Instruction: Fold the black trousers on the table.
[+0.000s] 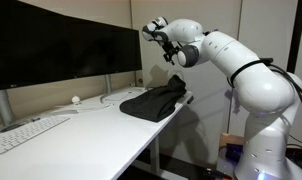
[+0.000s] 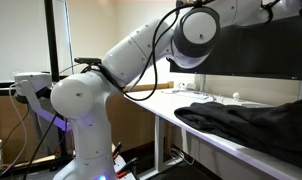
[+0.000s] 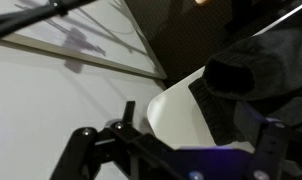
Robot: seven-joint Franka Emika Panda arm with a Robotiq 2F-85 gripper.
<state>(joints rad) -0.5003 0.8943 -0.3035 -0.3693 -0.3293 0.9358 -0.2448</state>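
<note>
White walls and a bank of dark monitors form the backdrop to a long white table, seen in both exterior views. The gripper is held high in the upper centre of an exterior view, well above the desk end and apart from the cloth. In the wrist view the gripper enters from the bottom edge, and its jaws are seen spread wide with nothing between them, so it is judged open and empty.

Below it, the black trousers are gathered in a wrinkled heap at the far right end of the table, just right of centre in that view. In the wrist view the trousers fill the right of the frame, with a bare white corner of the table beside them. In an exterior view the trousers lie across the lower right, resting on the table. A keyboard sits at the lower left, well apart from the cloth.

The step in hand is judged to be a pause between grasps: the cloth is bunched but not neatly folded. The next move would call for a descent onto a free edge of the cloth, a firm pinch, and a pull across the pile. Which edge is free cannot be told.
</note>
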